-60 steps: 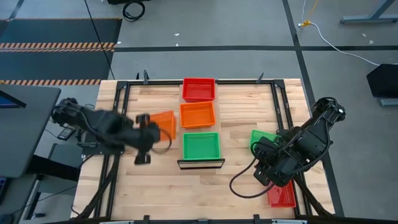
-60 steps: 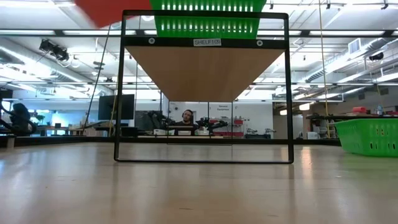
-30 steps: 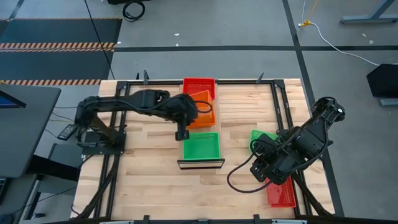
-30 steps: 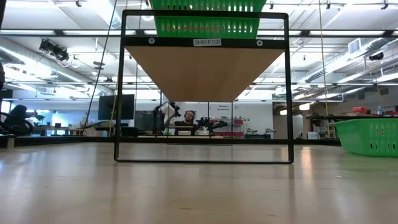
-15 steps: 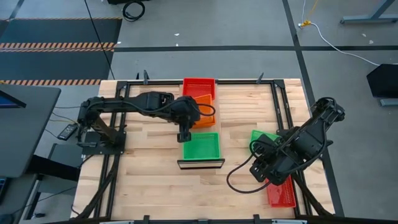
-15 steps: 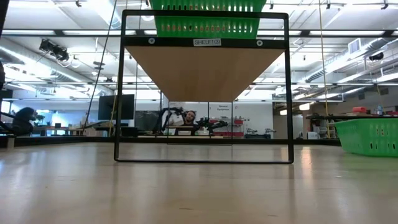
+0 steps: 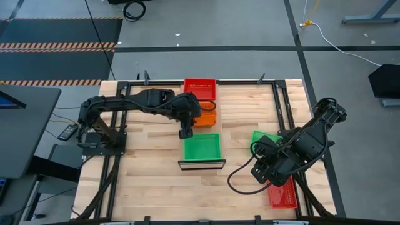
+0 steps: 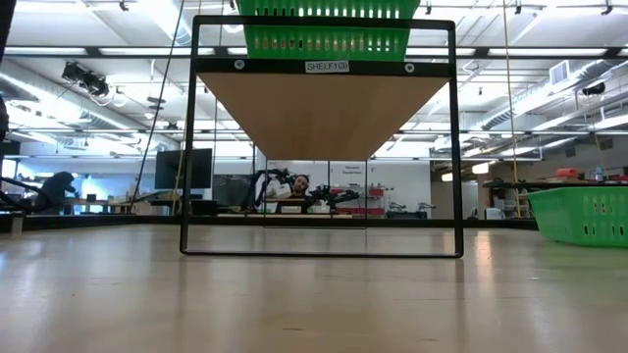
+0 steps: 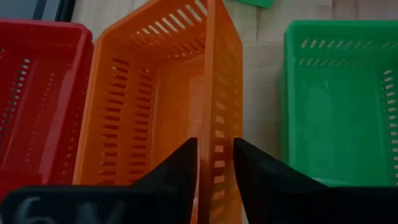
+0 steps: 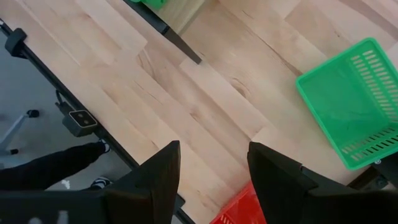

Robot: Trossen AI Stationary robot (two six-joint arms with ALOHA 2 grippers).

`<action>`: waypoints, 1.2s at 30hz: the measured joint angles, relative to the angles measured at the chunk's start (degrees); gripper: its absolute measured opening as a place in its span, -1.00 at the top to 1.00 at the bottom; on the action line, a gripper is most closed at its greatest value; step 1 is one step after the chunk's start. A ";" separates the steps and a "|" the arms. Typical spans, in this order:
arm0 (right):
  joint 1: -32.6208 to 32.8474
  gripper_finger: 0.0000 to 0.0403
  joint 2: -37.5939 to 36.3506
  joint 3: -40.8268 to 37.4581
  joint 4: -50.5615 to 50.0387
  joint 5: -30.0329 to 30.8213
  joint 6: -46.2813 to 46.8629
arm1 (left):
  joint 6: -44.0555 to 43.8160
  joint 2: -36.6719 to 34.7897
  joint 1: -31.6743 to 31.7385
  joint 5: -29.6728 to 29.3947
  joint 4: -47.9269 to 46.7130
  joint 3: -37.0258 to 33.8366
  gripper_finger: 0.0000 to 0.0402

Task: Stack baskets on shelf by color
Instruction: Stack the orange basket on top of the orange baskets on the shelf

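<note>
Centre of frame, shelf [image 7: 201,164]: left gripper [image 7: 185,132] fingers straddling orange basket [image 9: 163,106] wall, loosening to stack it.
Lower right: right gripper [image 10: 213,177] fingers open, empty, above counter [image 10: 205,99].

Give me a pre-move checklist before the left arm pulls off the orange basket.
1. Orange basket sits between red basket and green basket on the shelf: ok.
2. Left gripper clear of the basket wall: not ok, fingers straddle it.
3. Basket nested flat in the orange stack: cannot tell.
4. Right gripper open and empty, over the table: ok.
5. Loose green basket outside the left arm's path: ok.
</note>
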 joint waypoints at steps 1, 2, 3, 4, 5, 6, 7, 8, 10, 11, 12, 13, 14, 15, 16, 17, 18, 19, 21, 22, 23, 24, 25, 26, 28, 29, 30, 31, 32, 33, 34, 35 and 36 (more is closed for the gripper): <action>0.00 0.05 0.00 0.00 -0.01 0.00 0.00 | 0.27 0.00 0.12 0.00 0.00 0.00 0.47; 0.00 0.05 0.00 0.02 -0.02 -0.01 0.01 | 0.66 0.00 0.25 0.00 0.00 0.00 0.50; 0.00 0.05 0.00 0.01 -0.01 -0.03 0.02 | 1.10 0.00 0.29 0.00 0.00 0.00 0.53; 0.00 0.05 0.00 0.00 0.00 -0.04 0.02 | 1.36 0.00 0.29 0.00 0.01 0.00 0.57; 0.00 0.05 0.00 0.00 -0.01 -0.04 0.02 | 1.57 0.00 0.27 0.00 0.00 0.00 0.61; 0.00 0.05 0.00 0.00 0.00 -0.04 0.02 | 1.73 0.00 0.18 -0.06 0.00 0.00 0.66; 0.00 0.05 0.00 0.00 0.00 -0.04 0.02 | 1.85 0.00 0.18 -0.04 0.00 0.00 0.72; 0.00 0.05 0.00 0.00 -0.02 -0.04 0.02 | 1.85 0.00 0.16 -0.02 -0.02 0.00 0.77; 0.00 0.05 0.00 0.00 -0.02 -0.04 0.02 | 1.86 0.00 0.14 0.01 -0.02 0.00 0.88; 0.00 0.05 0.00 0.00 -0.02 -0.04 0.02 | 1.89 0.00 0.14 -0.01 -0.02 0.00 0.93; 0.00 0.05 0.00 0.00 -0.02 -0.04 0.02 | 1.97 0.00 0.17 0.05 0.01 0.00 0.95; 0.00 0.05 0.00 0.00 -0.02 -0.04 0.02 | 1.99 0.00 0.18 0.01 -0.03 0.00 0.96; 0.00 0.05 0.00 0.00 -0.02 -0.04 0.02 | 2.00 0.00 0.18 0.00 -0.02 0.00 0.95; 0.00 0.05 0.00 0.00 -0.02 -0.04 0.02 | 2.02 0.00 0.18 0.02 0.00 0.00 0.92; 0.00 0.05 0.00 0.00 -0.04 -0.04 0.02 | 2.01 0.00 0.18 0.02 0.00 0.00 0.88; 0.00 0.05 0.00 0.00 -0.04 -0.04 0.02 | 2.01 0.00 0.18 0.03 0.00 0.00 0.83; 0.00 0.05 0.00 0.00 -0.04 -0.02 0.02 | 2.01 0.00 0.18 0.19 -0.02 0.00 0.78; 0.00 0.05 0.00 0.00 -0.06 -0.02 0.02 | 2.02 0.00 0.18 0.20 0.00 0.00 0.73; 0.00 0.05 0.00 0.00 -0.06 -0.02 0.02 | 2.00 0.00 0.18 0.20 0.00 0.00 0.65; 0.00 0.05 0.00 0.00 -0.06 0.00 0.02 | 2.00 0.00 0.18 0.20 0.00 0.00 0.61; 0.00 0.05 0.00 0.00 -0.07 -0.02 0.02 | 2.00 0.00 0.18 0.20 0.00 0.00 0.58; 0.00 0.05 0.00 0.00 -0.08 -0.02 0.02 | 1.96 0.00 0.18 0.20 -0.02 0.00 0.55; 0.00 0.05 0.00 0.00 -0.08 -0.04 0.02 | 1.77 0.00 0.16 0.20 0.00 0.00 0.53; 0.00 0.05 0.00 0.00 -0.08 -0.20 0.02 | 1.51 0.00 0.14 0.22 0.00 0.00 0.51; 0.04 0.05 0.00 0.00 -0.11 -1.08 0.02 | 1.37 -0.23 0.14 0.24 -0.08 0.00 0.49; 0.17 0.05 0.00 0.00 -0.14 -1.71 0.02 | 1.37 -0.42 0.13 0.24 -0.02 0.03 0.48; 0.42 0.05 0.00 0.00 -0.15 -2.33 0.03 | 1.37 -0.72 0.07 0.24 -0.26 0.27 0.48; 0.67 0.05 0.00 0.00 -0.17 -3.13 0.26 | 1.37 -1.09 0.07 0.23 -0.67 0.66 0.48; 1.01 0.05 -0.02 0.00 -0.24 -3.78 0.83 | 1.37 -1.27 0.07 0.22 -0.70 1.33 0.48; 1.43 0.05 -0.02 0.00 -0.38 -4.29 1.96 | 1.35 -1.33 -0.02 0.24 -0.48 2.26 0.49; 1.95 0.05 -0.02 -0.02 -0.43 -4.50 3.46 | 1.35 -1.33 -0.11 0.23 -0.68 3.38 0.49; 2.43 0.05 -0.02 -0.02 -0.43 -4.49 5.12 | 1.35 -1.33 -0.11 0.24 -1.24 4.51 0.50; 3.07 0.05 -0.02 -0.02 -0.41 -4.49 7.02 | 1.35 -1.31 -0.14 0.24 -1.52 5.70 0.51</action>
